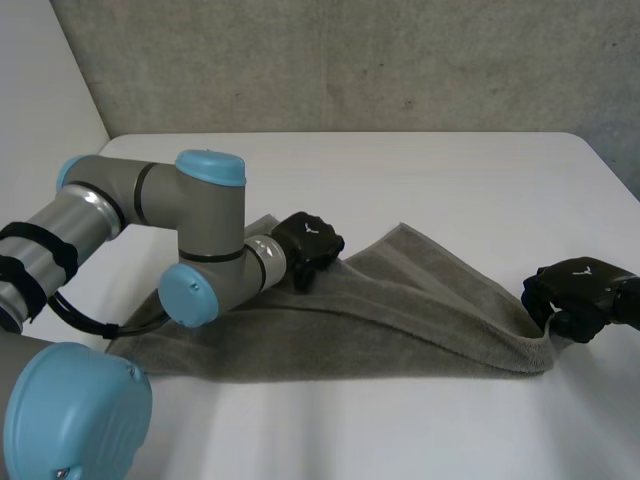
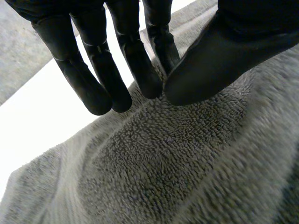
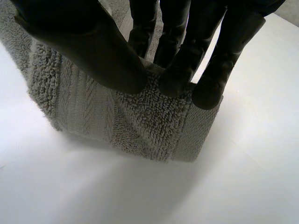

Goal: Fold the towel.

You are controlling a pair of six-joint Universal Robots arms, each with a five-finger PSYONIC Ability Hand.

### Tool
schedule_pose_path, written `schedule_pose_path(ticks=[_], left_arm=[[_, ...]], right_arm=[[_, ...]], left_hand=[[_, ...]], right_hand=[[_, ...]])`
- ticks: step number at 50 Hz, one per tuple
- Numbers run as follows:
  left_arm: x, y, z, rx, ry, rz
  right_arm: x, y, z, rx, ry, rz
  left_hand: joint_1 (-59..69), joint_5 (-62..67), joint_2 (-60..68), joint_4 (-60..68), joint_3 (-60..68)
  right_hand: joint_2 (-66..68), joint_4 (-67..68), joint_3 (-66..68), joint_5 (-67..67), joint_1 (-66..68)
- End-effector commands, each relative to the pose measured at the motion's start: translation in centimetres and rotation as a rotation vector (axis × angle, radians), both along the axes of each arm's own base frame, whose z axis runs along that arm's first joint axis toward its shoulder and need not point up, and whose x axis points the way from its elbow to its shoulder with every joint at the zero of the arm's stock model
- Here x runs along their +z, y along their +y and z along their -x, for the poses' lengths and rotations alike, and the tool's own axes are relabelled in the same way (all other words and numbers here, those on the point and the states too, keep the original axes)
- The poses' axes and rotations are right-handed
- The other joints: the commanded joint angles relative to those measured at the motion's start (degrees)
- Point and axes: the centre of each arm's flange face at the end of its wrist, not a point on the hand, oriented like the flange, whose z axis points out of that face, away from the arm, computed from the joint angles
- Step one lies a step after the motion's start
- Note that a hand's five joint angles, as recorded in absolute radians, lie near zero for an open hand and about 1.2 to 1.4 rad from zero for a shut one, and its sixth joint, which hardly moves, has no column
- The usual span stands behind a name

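Note:
A grey towel (image 1: 400,320) lies spread across the white table (image 1: 420,170), rumpled into long folds. My left hand (image 1: 308,243) is at the towel's far edge, towards its left end. In the left wrist view its fingers (image 2: 107,88) and thumb meet tip to tip, pinching the edge of the towel (image 2: 163,163). My right hand (image 1: 580,288) is at the towel's right end. There its thumb (image 3: 93,51) and fingers clamp a corner of the towel (image 3: 140,126), which hangs a little above the table.
Bare white table (image 3: 243,177) surrounds the towel on every side. A grey wall (image 1: 350,60) runs behind the table's far edge. My left arm (image 1: 150,210) reaches over the towel's left part.

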Motion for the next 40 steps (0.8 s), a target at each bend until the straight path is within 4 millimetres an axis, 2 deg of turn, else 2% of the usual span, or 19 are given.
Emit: schedule_pose_path(ticks=[1, 10, 16, 18, 19, 20, 21, 23, 24, 26, 27, 28, 29, 30, 31, 32, 34, 36, 40], left_arm=[[1.9, -0.3, 0.1, 0.032, 0.023, 0.048], [4.1, -1.5, -0.7, 0.106, 0.045, 0.096], [7.2, -4.6, -2.4, 0.237, 0.140, 0.187], [9.8, -6.0, -2.8, 0.306, 0.221, 0.268], [9.8, -6.0, -2.8, 0.306, 0.222, 0.269], [11.5, -6.5, -2.9, 0.337, 0.276, 0.311], [11.5, -6.5, -2.9, 0.337, 0.276, 0.312], [15.9, -6.3, -2.8, 0.373, 0.431, 0.371], [16.0, -6.3, -2.8, 0.373, 0.432, 0.371], [21.7, -5.3, -3.4, 0.396, 0.661, 0.400], [21.8, -5.3, -3.4, 0.396, 0.662, 0.400], [24.4, -5.1, -4.2, 0.411, 0.782, 0.413], [24.4, -5.1, -4.2, 0.411, 0.783, 0.413], [26.7, -4.8, -5.1, 0.426, 0.896, 0.429], [28.8, -4.6, -5.9, 0.436, 0.991, 0.454], [28.8, -4.6, -5.9, 0.436, 0.992, 0.454], [31.1, -5.5, -8.5, 0.465, 1.063, 0.523], [31.1, -6.0, -9.1, 0.477, 1.045, 0.535], [29.5, -6.7, -9.3, 0.497, 0.941, 0.511]], right_arm=[[0.1, 0.1, -0.1, 0.002, -0.001, 0.000], [1.4, 0.0, -1.0, 0.028, -0.003, 0.060], [3.3, -0.3, -4.1, 0.135, 0.004, 0.209], [4.8, -0.8, -6.9, 0.203, -0.030, 0.360], [4.8, -0.8, -6.9, 0.203, -0.031, 0.360], [6.1, -1.3, -8.2, 0.212, -0.076, 0.454], [6.1, -1.3, -8.2, 0.212, -0.076, 0.455], [10.9, -2.7, -9.6, 0.180, -0.226, 0.686], [10.9, -2.7, -9.6, 0.180, -0.227, 0.687], [17.0, -3.5, -9.2, 0.096, -0.431, 0.923], [17.0, -3.5, -9.2, 0.096, -0.432, 0.924], [20.0, -3.5, -8.7, 0.052, -0.546, 1.036], [20.0, -3.5, -8.7, 0.052, -0.547, 1.037], [22.4, -3.2, -8.4, 0.035, -0.653, 1.107], [23.6, -3.1, -8.0, 0.019, -0.735, 1.106], [23.6, -3.1, -8.0, 0.019, -0.736, 1.106], [24.6, -3.1, -7.7, 0.007, -0.770, 1.065], [24.7, -3.0, -7.9, 0.009, -0.754, 1.029], [23.1, -3.3, -8.4, 0.018, -0.680, 0.901]], left_hand=[[-2.07, -15.04, -5.72, -6.26, -6.82], [-2.07, -15.04, -5.72, -6.26, -6.82], [-2.07, -15.04, -5.72, -6.26, -6.82], [-2.07, -15.04, -5.72, -6.26, -6.82], [-2.07, -15.04, -5.72, -6.26, -6.82], [-2.07, -15.04, -5.72, -6.26, -6.82], [-2.07, -15.04, -5.72, -6.26, -6.82], [-2.07, -15.04, -5.72, -6.26, -6.82], [-2.07, -15.04, -5.72, -6.26, -6.82], [-2.07, -15.04, -5.72, -6.26, -6.82], [-2.07, -15.04, -5.72, -6.26, -6.82], [-2.07, -15.04, -5.72, -6.26, -6.82], [-2.07, -15.04, -5.72, -6.26, -6.82], [-2.07, -15.04, -5.72, -6.26, -6.82], [-2.07, -15.04, -5.72, -6.26, -6.82], [-2.07, -15.04, -5.72, -6.26, -6.82], [-2.07, -15.04, -5.72, -6.26, -6.82], [-2.07, -15.04, -5.72, -6.26, -6.82], [-2.07, -15.04, -5.72, -6.26, -6.82]], right_hand=[[14.51, 3.42, 2.98, 1.83, 2.85], [14.51, 3.42, 2.98, 1.83, 2.85], [14.51, 3.42, 2.98, 1.83, 2.85], [14.51, 3.42, 2.98, 1.83, 2.85], [14.51, 3.42, 2.98, 1.83, 2.85], [14.51, 3.42, 2.98, 1.83, 2.85], [14.51, 3.42, 2.98, 1.83, 2.85], [14.51, 3.42, 2.98, 1.83, 2.85], [14.51, 3.42, 2.98, 1.83, 2.85], [14.51, 3.42, 2.98, 1.83, 2.85], [14.51, 3.42, 2.98, 1.83, 2.85], [14.51, 3.42, 2.98, 1.83, 2.85], [14.51, 3.42, 2.98, 1.83, 2.85], [14.51, 3.42, 2.98, 1.83, 2.85], [14.51, 3.42, 2.98, 1.83, 2.85], [14.51, 3.42, 2.98, 1.83, 2.85], [14.51, 3.42, 2.98, 1.83, 2.85], [14.51, 3.42, 2.98, 1.83, 2.85], [14.51, 3.42, 2.98, 1.83, 2.85]])
